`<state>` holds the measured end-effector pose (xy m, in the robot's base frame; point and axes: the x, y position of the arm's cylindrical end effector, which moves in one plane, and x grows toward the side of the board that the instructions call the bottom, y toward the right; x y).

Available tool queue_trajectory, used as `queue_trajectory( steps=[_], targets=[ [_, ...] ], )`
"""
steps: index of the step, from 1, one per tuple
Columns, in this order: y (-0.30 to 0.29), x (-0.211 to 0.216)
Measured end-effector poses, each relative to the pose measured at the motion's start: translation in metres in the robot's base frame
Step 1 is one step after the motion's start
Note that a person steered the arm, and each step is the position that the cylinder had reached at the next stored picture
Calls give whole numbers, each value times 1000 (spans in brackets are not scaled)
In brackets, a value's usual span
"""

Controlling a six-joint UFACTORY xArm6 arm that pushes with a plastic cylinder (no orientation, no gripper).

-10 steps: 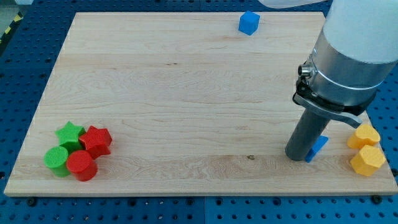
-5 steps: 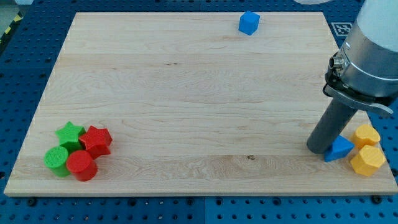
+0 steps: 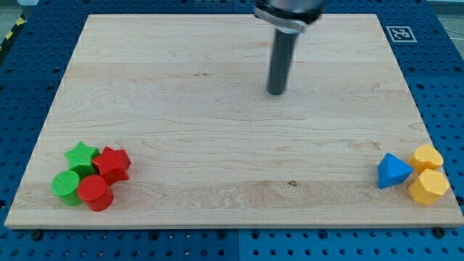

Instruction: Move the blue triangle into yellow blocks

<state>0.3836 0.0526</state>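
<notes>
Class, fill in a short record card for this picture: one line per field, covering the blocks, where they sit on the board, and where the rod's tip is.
blue triangle: view's bottom right, touching the yellow blocks
yellow blocks: heart-like block above, hexagon-like block below, at the right edge
red and green cluster: view's bottom left; green star, green cylinder, red star-like block, red cylinder
my tip: upper middle of the wooden board, far from every block
task state: triangle sits against the yellows
</notes>
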Motion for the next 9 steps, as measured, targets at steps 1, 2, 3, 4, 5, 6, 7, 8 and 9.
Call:
queue_trajectory(
  steps=[1, 2, 3, 4, 5, 6, 7, 8, 9],
  targets=[
    [-13, -22],
    [-13, -22],
    [-20, -41],
    [-30, -68],
    [-34, -70],
    [-46, -112],
    [-43, -135],
    [-38, -160],
    [-17, -172]
  ],
)
